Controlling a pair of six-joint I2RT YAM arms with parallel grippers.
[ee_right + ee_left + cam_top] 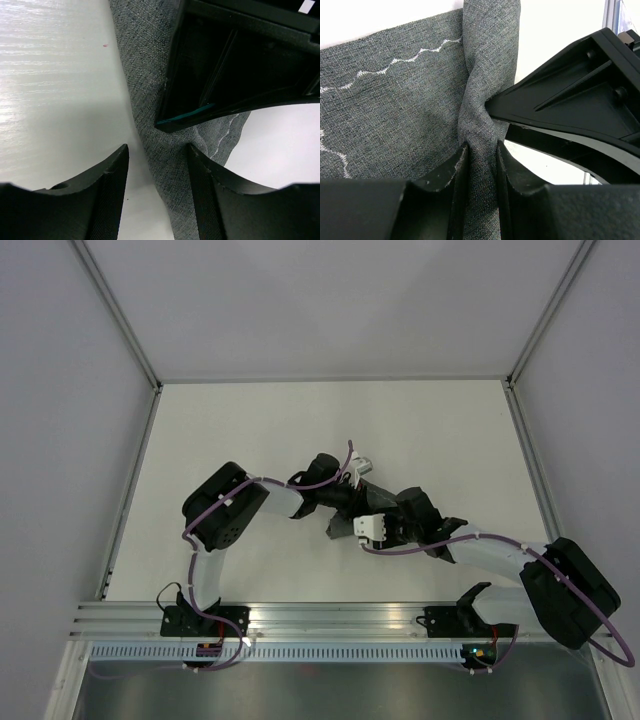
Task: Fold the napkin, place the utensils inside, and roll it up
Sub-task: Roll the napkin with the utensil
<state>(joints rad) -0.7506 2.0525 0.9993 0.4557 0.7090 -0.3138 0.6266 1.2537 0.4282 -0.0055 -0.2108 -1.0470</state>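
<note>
With my left pincer (480, 167) I am clamping a bunched ridge of the napkin (395, 115). Both fingers (451, 175) are pressing on the cloth from either side, with no gap showing. In the left wrist view the ridge is running from the grip up toward 12 o'clock. The flat part of the napkin is spreading toward 9 and 10 o'clock, with its white stitched line (400, 60) wavering along the hem. At 3 o'clock a black finger of my right pincer (157, 175) is crowding in, its tip meeting the ridge just above my grip.

My right pincer is standing open and straddling the same strip of cloth. In the right wrist view the napkin is passing between the fingers, close by the one on the 3 o'clock side; I cannot tell whether it is touching. Bare tabletop (50, 75) is showing beside the finger on the 9 o'clock side. The left pincer's black body is filling the view at 1 o'clock.

From above, both pincers are meeting near the middle of the tabletop, and my arms are covering almost all of the napkin. White surface is lying open toward 12 o'clock as far as the far rail (330, 380). It is also open toward 9 o'clock up to the left rail (128, 500). Toward 3 o'clock the room is narrower, with my right arm bending close to the right rail (530, 470).
</note>
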